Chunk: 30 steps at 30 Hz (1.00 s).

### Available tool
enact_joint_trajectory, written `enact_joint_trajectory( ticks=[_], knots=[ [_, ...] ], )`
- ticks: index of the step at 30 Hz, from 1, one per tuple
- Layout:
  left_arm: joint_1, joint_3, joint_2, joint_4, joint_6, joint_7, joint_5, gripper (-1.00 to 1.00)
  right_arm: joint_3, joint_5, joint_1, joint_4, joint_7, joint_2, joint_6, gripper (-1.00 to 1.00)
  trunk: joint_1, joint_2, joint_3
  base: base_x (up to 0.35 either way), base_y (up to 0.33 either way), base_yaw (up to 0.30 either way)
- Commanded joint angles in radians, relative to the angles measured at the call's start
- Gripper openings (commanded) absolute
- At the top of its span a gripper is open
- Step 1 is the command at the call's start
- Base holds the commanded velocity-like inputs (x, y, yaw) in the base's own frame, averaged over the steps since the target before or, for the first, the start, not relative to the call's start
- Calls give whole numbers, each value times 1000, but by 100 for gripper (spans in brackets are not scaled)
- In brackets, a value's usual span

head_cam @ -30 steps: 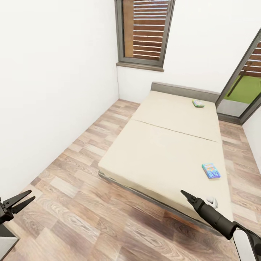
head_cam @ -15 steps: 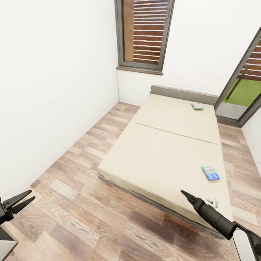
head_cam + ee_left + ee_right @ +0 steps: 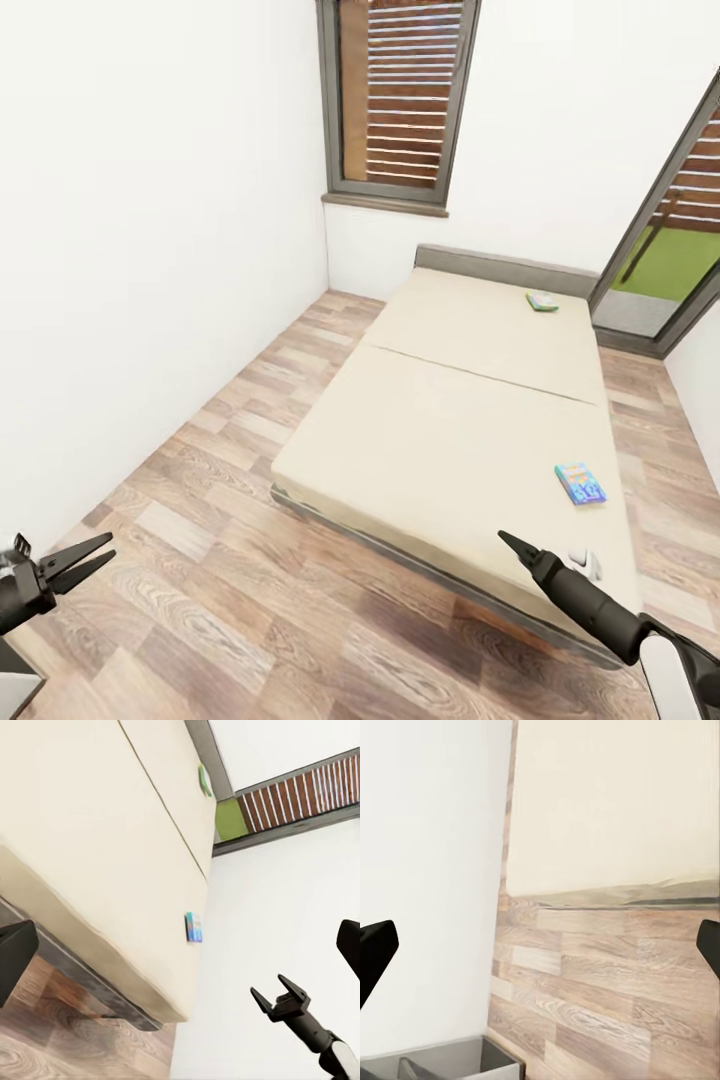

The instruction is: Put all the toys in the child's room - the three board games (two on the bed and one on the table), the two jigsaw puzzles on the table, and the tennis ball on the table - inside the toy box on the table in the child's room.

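Cream mattress of the bed (image 3: 450, 430) fills our forward view, carrying two board games: the blue-yellow box (image 3: 581, 483) near its foot, the white-green box (image 3: 543, 300) by the headboard. Our left gripper (image 3: 78, 561) and right gripper (image 3: 516, 546) hover empty, fingers apart.

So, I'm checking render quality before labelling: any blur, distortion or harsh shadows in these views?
Head view: sharp, wide-angle, the window frame leaning; lighting flat, a soft shadow under the bed. Left wrist view: tilted, the blue board game small and soft. Right wrist view: soft, the floor planks slightly blurred, the fingers dark at the edges.
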Motion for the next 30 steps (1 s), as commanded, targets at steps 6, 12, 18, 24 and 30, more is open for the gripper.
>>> enact_joint_trajectory(
  ticks=[6, 12, 18, 24, 30],
  knots=[
    [-5, -11, 1, 0, 6, 48, -32, 100, -4, 9, -1, 17, -13, -1, 7, 100, 1, -2, 8, 0, 0, 0],
    [-9, -34, 2, -2, 6, 116, -38, 100, -2, 35, 3, 39, -19, 2, -23, 100, 1, -2, 18, 0, 0, 0],
    [-12, -68, 2, -4, 6, 152, -39, 100, -3, 172, 88, 197, -10, 6, -229, 100, 1, -2, 28, 0, 0, 0],
    [-12, -75, 2, -5, 6, 165, -39, 100, -5, 214, 114, 345, -9, 4, -367, 100, 1, -2, 38, 0, 0, 0],
    [-12, -82, 2, -6, 5, 168, -39, 100, -10, 224, 118, 461, -16, 6, -434, 100, 1, -2, 48, 0, 0, 0]
  ],
)
